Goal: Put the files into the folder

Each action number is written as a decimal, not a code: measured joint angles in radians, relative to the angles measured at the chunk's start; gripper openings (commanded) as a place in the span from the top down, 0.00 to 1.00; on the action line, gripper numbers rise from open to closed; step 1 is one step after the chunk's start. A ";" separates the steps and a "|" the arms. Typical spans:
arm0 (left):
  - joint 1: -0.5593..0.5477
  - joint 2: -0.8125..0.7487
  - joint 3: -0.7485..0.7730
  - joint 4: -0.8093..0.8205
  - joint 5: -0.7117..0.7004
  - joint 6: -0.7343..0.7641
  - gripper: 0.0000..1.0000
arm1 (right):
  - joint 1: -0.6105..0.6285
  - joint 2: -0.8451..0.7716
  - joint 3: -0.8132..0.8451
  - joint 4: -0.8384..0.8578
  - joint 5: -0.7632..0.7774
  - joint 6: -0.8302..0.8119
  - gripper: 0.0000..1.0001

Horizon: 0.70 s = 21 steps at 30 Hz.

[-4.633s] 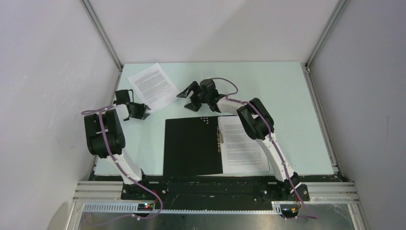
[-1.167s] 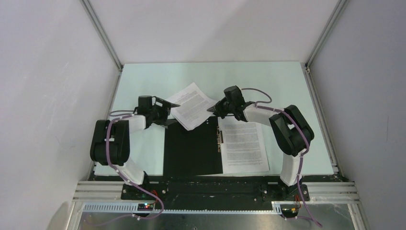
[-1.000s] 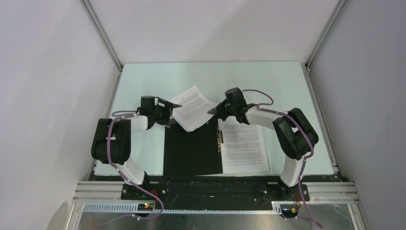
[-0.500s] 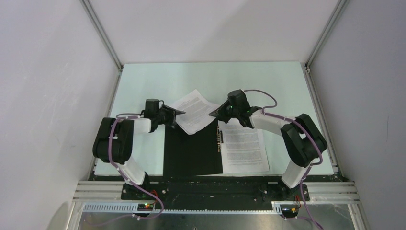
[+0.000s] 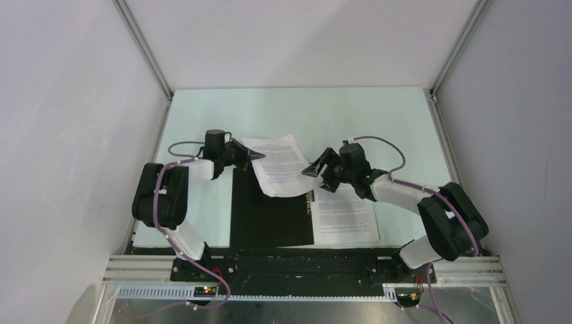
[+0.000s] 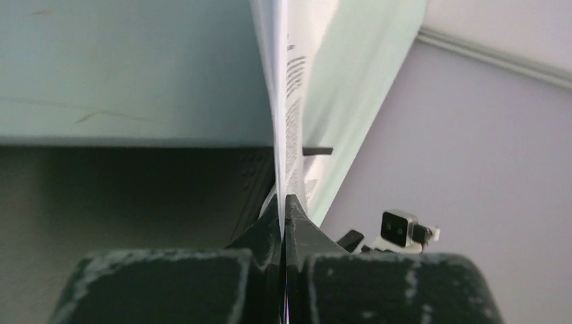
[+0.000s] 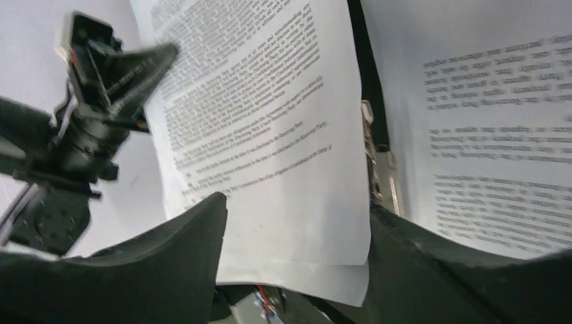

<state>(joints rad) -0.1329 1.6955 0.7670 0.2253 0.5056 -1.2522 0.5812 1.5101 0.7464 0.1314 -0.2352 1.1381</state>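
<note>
Top external: the folder (image 5: 270, 216), a flat rectangle lying open with its black inside up, sits at 6 o'clock on the pale green table (image 5: 378, 121). The filed sheet (image 5: 344, 212), white paper with dense black print, lies flat on its right cover, just beside the metal spine clip (image 5: 310, 199). Can't tell whether it's under the clip. My read: half done.

The held sheet (image 5: 283, 165), same white printed paper, hangs skewed over the folder's far edge, around 12 o'clock of the left cover, not seated. The left gripper (image 5: 253, 156) pinches its 9 o'clock corner. The right gripper (image 5: 316, 167) sits at the sheet's 4 o'clock corner with its jaws apart.

Left wrist: the left gripper (image 6: 284, 202) is clamped tight on the held sheet (image 6: 287, 101), which shows edge-on and runs straight up to 12 o'clock.

Right wrist: the right gripper (image 7: 297, 209) is spread wide and grips nothing. The held sheet (image 7: 256, 108) has its near edge lying between the fingers. The left gripper (image 7: 121, 74) is at 10 o'clock, the spine clip (image 7: 378, 175) at 3 o'clock, the filed sheet (image 7: 485, 135) beyond it.

Left to do, I'd say: square the held sheet, lay it inside, close the cover.
</note>
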 measured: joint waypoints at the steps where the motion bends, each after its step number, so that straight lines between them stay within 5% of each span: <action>1: 0.000 0.000 0.012 0.000 0.022 0.020 1.00 | -0.012 -0.018 -0.023 0.015 -0.020 -0.014 0.21; 8: -0.010 -0.064 0.101 -0.008 0.233 0.172 1.00 | -0.145 -0.152 -0.141 0.126 -0.203 -0.140 0.10; 21: -0.147 -0.435 0.265 -0.010 0.521 0.266 1.00 | -0.256 -0.227 -0.223 0.550 -0.483 -0.181 0.01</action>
<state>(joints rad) -0.2802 1.2602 1.0321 0.2153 1.0267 -0.9863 0.3248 1.2831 0.5232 0.6815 -0.7177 0.9573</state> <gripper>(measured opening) 0.005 0.954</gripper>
